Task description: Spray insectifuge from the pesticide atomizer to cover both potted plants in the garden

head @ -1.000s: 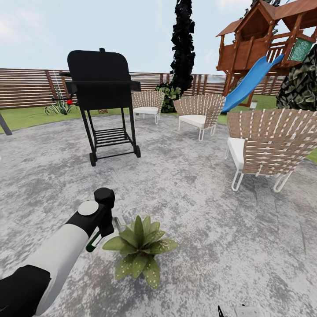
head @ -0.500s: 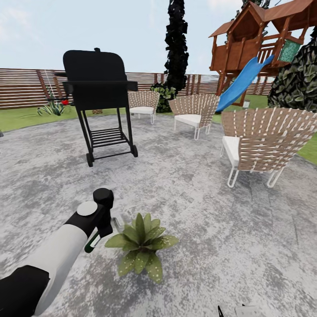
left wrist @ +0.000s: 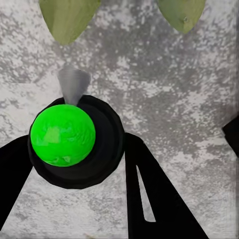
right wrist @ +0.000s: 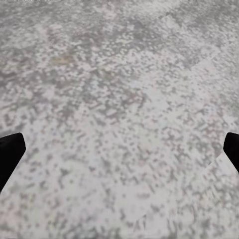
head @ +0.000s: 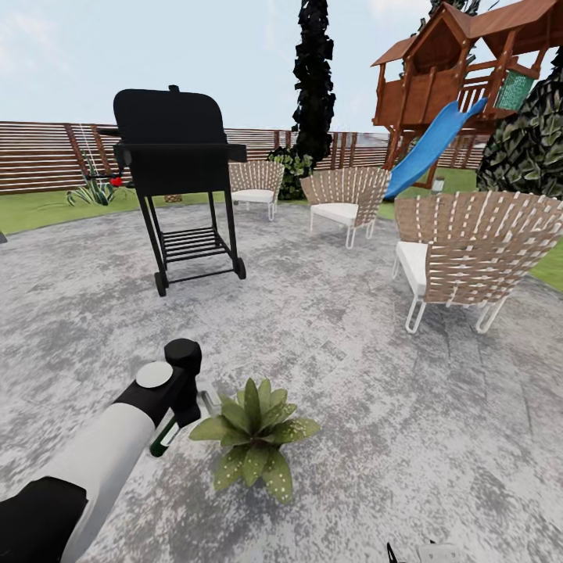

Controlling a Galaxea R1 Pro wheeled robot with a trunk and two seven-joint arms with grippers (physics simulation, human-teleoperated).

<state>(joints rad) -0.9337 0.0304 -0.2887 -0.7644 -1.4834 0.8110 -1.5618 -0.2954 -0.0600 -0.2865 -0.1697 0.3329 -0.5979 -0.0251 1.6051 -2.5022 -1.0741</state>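
Your left claw point(left wrist: 74, 169) is clamped on the pesticide atomizer point(left wrist: 69, 142): in the left wrist view its black fingers point(left wrist: 149, 189) press against both sides of the dark round body with the bright green cap, and the grey nozzle points toward two leaves of the potted plant point(left wrist: 67, 17). In the head view you hold the atomizer point(head: 168, 430) low at the end of your left arm, just beside the plant point(head: 254, 442), on its left edge. The plant sits on the mottled grey stone patio point(head: 352, 352), and whitish specks of insectifuge point(head: 275, 478) dot its nearer leaves. Your right claw point(right wrist: 119, 144) hangs over bare patio stone with its fingertips wide apart at the two edges of the right wrist view, gripping nothing. Farther back you have a black barbecue grill point(head: 176, 172), three wicker chairs point(head: 465, 250), a wooden playhouse with a blue slide point(head: 430, 148) and the slatted fence point(head: 47, 156)
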